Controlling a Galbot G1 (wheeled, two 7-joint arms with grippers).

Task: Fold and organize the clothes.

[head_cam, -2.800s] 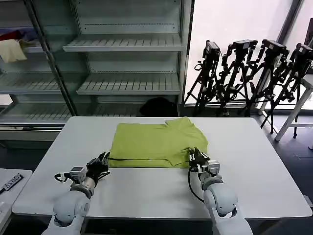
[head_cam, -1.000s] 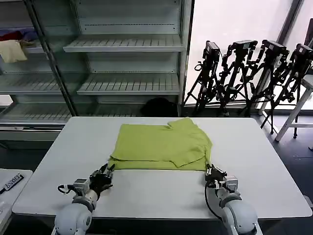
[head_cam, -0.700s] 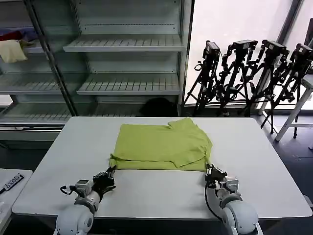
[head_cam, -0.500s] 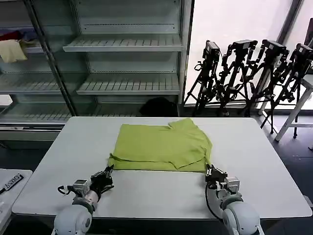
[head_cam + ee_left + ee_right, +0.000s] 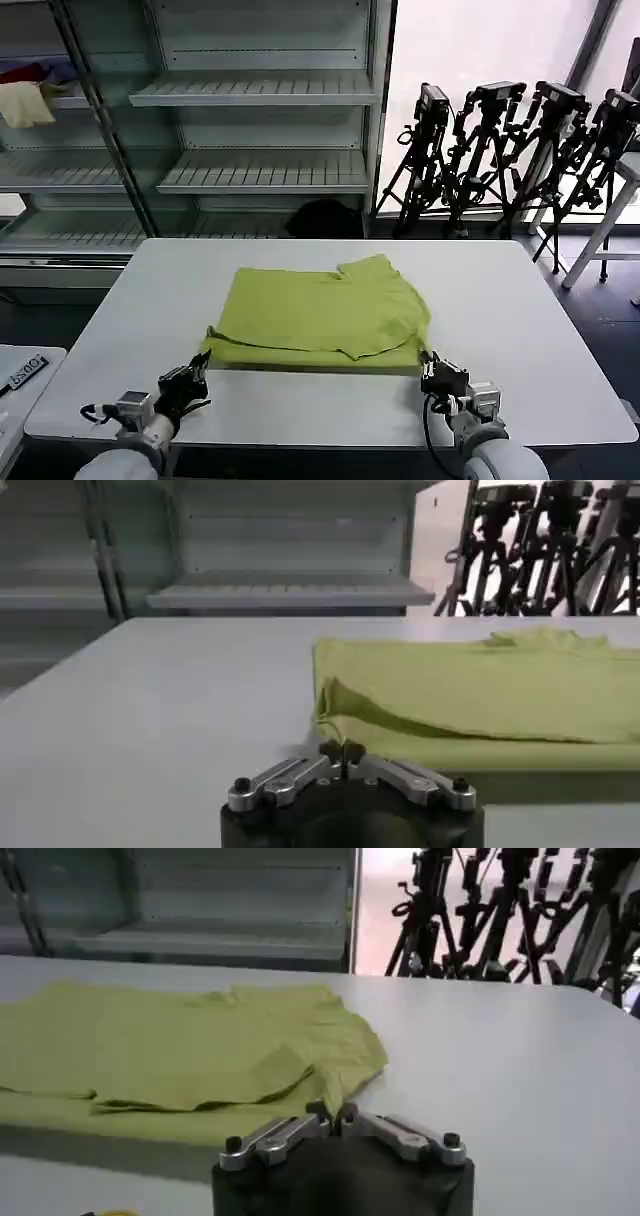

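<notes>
The clothes, a lime yellow-green T-shirt (image 5: 320,315), lie folded flat in the middle of the white table (image 5: 510,300). My left gripper (image 5: 199,367) is at the shirt's near left corner, shut on the hem. In the left wrist view the fabric (image 5: 480,700) runs down into the closed left gripper (image 5: 341,749). My right gripper (image 5: 431,369) is at the near right corner, shut on the hem there. The right wrist view shows a point of cloth (image 5: 180,1048) pinched in the closed right gripper (image 5: 332,1111). Both grippers sit low near the table's front edge.
Metal shelving (image 5: 260,90) stands behind the table, with a cream cloth (image 5: 25,102) and a red cloth (image 5: 25,72) on a left shelf. Black tripods (image 5: 520,150) lean at the back right. Bare tabletop lies on both sides of the shirt.
Both arms have drawn back toward the table's front edge. The shirt's near edge has slid nearer with them, and its near left corner has stretched out to the left.
</notes>
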